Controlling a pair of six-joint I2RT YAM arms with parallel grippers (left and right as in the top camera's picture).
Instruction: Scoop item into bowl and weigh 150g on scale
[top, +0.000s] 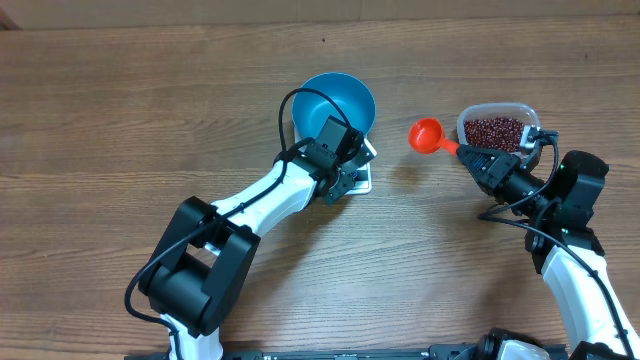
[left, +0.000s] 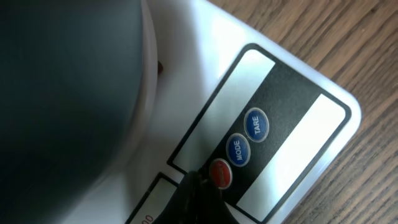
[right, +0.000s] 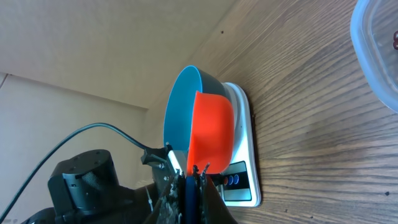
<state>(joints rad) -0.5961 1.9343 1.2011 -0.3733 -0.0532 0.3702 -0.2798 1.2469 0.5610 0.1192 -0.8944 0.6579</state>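
The blue bowl (top: 338, 100) stands on the white scale (top: 363, 183), and no beans show inside it. My left gripper (top: 345, 184) is shut and empty. In the left wrist view its tip (left: 200, 186) rests on the button panel right beside the red button (left: 221, 173), with the bowl's wall (left: 62, 93) at the left. My right gripper (top: 468, 153) is shut on the handle of an orange-red scoop (top: 427, 135), held between the bowl and the tub. The scoop's cup (right: 211, 130) looks empty. The item, dark red beans (top: 495, 131), fills the tub.
The clear plastic tub (top: 520, 110) sits at the right, close behind my right arm. Its rim (right: 373, 56) shows in the right wrist view. The left arm lies across the table in front of the scale (right: 245, 155). The MODE (left: 236, 149) and TARE (left: 257, 124) buttons lie beyond the tip.
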